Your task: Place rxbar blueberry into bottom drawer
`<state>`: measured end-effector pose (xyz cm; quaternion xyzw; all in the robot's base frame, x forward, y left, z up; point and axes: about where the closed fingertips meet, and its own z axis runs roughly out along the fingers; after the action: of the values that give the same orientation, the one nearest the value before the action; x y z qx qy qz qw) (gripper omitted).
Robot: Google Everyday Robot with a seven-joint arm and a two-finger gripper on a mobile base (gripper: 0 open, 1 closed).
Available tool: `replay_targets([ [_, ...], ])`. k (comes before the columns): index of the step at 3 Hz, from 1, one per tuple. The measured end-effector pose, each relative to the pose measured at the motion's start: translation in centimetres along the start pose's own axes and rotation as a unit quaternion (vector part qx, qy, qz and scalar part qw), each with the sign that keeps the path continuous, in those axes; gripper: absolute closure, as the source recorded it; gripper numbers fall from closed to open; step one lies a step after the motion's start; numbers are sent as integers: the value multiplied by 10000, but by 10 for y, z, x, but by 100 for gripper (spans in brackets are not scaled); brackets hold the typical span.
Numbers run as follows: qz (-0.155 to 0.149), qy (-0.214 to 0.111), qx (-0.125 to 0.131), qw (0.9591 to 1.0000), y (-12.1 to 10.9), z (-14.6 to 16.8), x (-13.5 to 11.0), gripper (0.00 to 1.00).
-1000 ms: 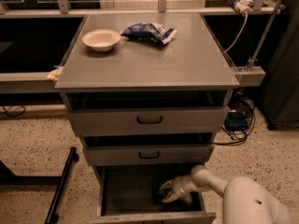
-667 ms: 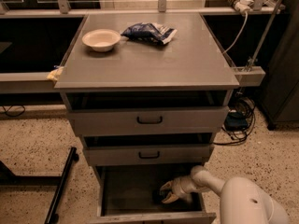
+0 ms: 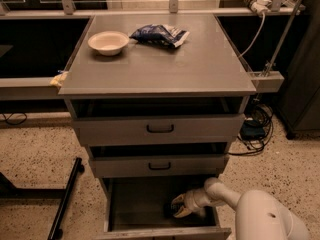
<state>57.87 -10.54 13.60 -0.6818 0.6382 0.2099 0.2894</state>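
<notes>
Hand (image 3: 178, 207) sits low inside the wide grey metal bottom drawer (image 3: 132, 204), right side, near the front. Compared with a second ago it has barely shifted, only a touch to the left, and the white rounded arm (image 3: 260, 218) reaches in from the lower right as before. The two pale fingers are spread, with a dark gap between them.

Small dark navy flat rxbar blueberry (image 3: 169, 210) reads as the dark shape just left of the fingertips, down on the drawer floor. Can't tell if it touches the fingers. My read: the bar is already inside the drawer and released or nearly so. The task looks almost done, and what's left is backing the hand out without dragging the bar.

The grey flat-topped desk (image 3: 165, 71) carries a small cream bowl (image 3: 108, 42) at back left. A crinkled blue-and-white bag (image 3: 159, 35) lies beside it; the two are apart. The shallow top drawer with black handle (image 3: 159, 129) and the middle drawer with black handle (image 3: 159, 166) are both slightly ajar.

Room: speckled beige floor (image 3: 35, 154), a black metal leg (image 3: 65, 199) at left, tangled dark cables (image 3: 255, 131) at right, and a white power strip (image 3: 258, 3) on the back rail.
</notes>
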Motion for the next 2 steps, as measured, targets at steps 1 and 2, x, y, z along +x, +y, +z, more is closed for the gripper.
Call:
replay_targets([
  [1, 0, 0, 0, 10000, 0, 0, 0, 34],
  [2, 0, 0, -1, 10000, 0, 0, 0, 11],
])
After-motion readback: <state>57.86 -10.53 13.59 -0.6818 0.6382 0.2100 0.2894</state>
